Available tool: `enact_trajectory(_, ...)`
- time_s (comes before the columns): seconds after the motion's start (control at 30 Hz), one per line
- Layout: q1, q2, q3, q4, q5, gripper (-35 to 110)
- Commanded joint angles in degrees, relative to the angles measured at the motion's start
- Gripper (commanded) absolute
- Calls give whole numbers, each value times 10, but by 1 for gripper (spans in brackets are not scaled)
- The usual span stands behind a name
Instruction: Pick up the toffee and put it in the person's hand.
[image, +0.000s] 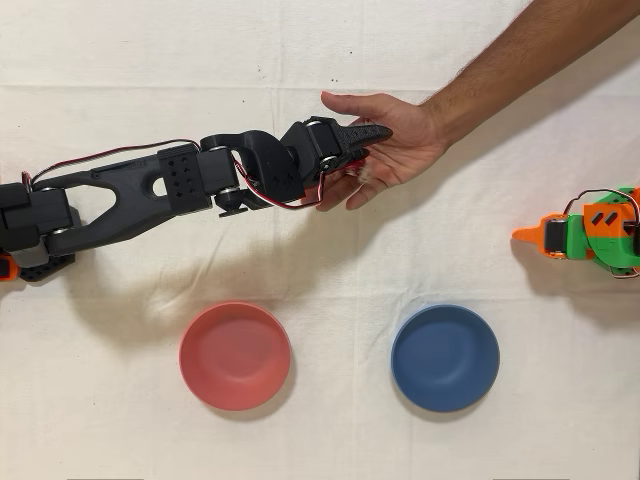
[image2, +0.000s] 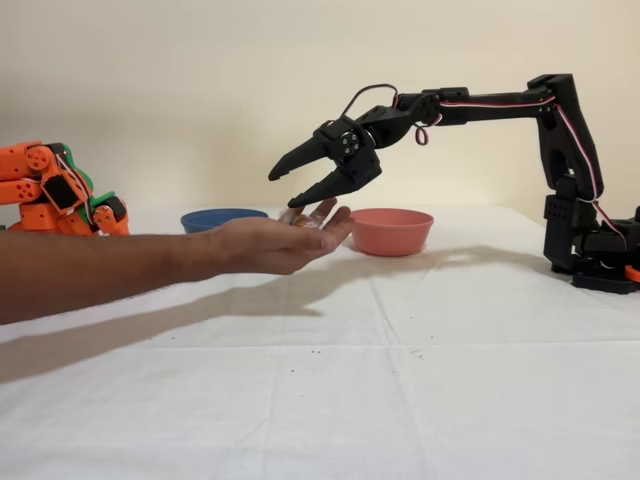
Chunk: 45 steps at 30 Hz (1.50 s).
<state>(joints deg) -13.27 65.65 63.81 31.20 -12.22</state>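
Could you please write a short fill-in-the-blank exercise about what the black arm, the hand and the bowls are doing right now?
1. The black arm's gripper hangs above the person's hand with its jaws ____.
2. The toffee lies in the person's ____.
3. In the overhead view, the red bowl sits to the ____ of the blue bowl.

Missing words: open; hand; left

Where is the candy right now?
The toffee lies in the person's hand, left of middle in the fixed view, just under the open black gripper and to the right of the blue bowl.
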Motion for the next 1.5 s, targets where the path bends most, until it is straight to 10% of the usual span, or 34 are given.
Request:
enact_trajectory(0.0, 6, 61, -24, 11, -4, 21)
enact_trajectory(1.47, 184, 1034, 822, 191, 178, 0)
